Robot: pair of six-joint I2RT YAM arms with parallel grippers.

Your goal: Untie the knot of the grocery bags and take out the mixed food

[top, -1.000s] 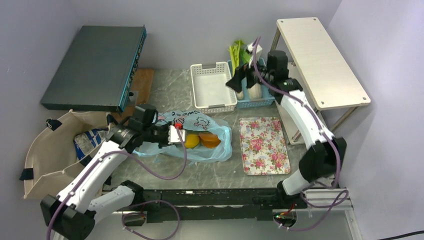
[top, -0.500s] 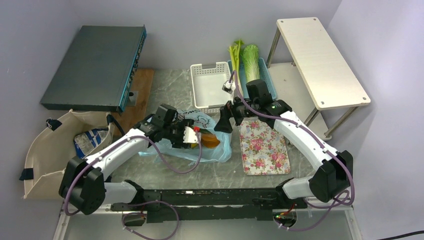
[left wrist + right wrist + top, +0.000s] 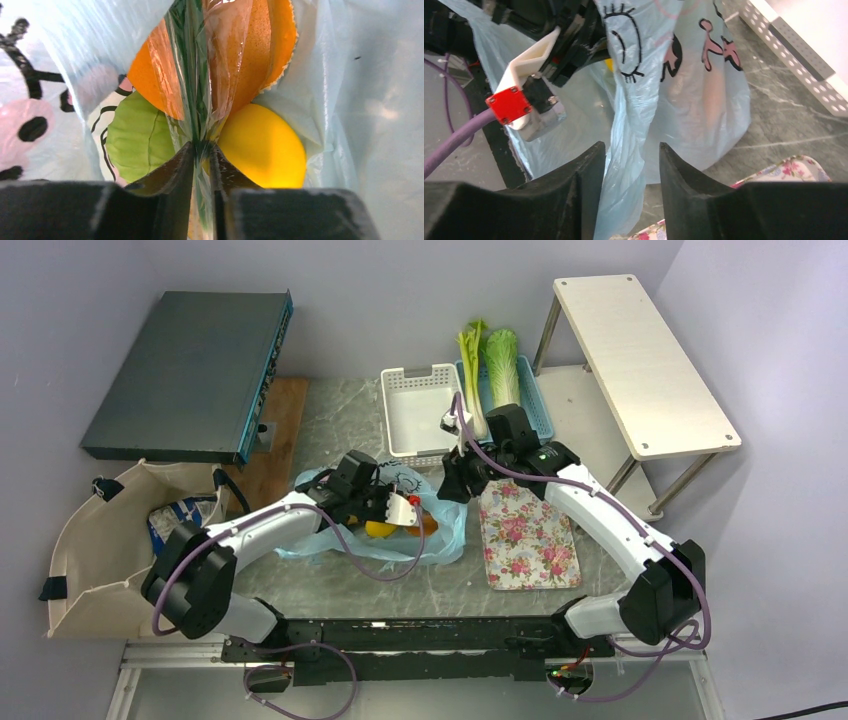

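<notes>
My left tool (image 3: 201, 146) pinches clear wrap (image 3: 210, 75) inside the blue bag (image 3: 445, 535) at 9 o'clock of the flowery tray (image 3: 530, 530), and my right tool (image 3: 631, 150) is open around it, so tugging could rip it.

We see a grey marbled desk (image 3: 340, 425). A blue bag (image 3: 445, 540) lies on it, bunched around the left fingers (image 3: 175, 185), with one fold rising between the spread right fingers (image 3: 584, 175). A floral tray (image 3: 528, 540) lies flat just right of the right fingers. Beyond them sit a white basket (image 3: 420, 420) and a blue basket (image 3: 541, 405), side by side. A wooden board (image 3: 285, 410) lies beyond and left of the left fingers.
</notes>
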